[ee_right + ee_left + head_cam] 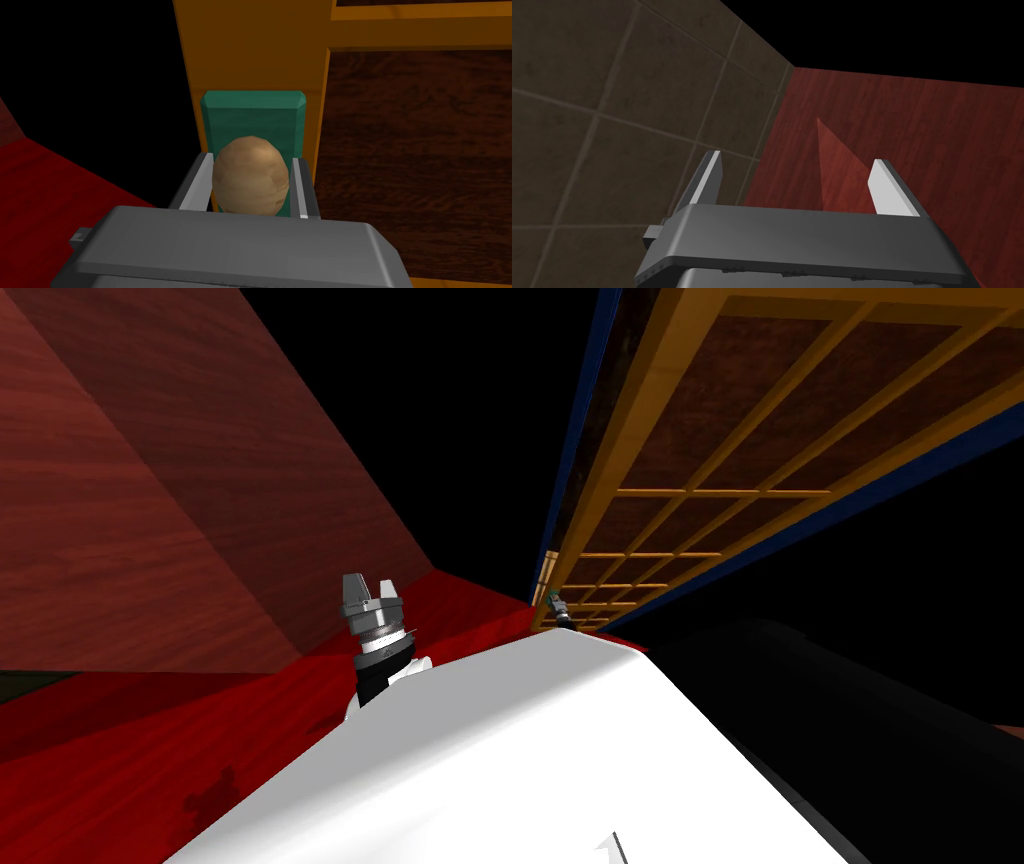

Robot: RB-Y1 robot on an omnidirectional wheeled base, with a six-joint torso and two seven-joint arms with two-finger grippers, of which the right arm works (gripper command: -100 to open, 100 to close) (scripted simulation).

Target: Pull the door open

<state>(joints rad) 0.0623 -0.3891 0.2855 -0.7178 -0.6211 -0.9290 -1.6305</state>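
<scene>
tan knob on a green plate at the edge of the orange-framed door, right gripper fingers clamped on its sides. left gripper fingers spread wide, near a red wall.

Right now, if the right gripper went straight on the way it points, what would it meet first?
The green plate behind the tan knob that the right gripper clamps, probably very soon.
</scene>
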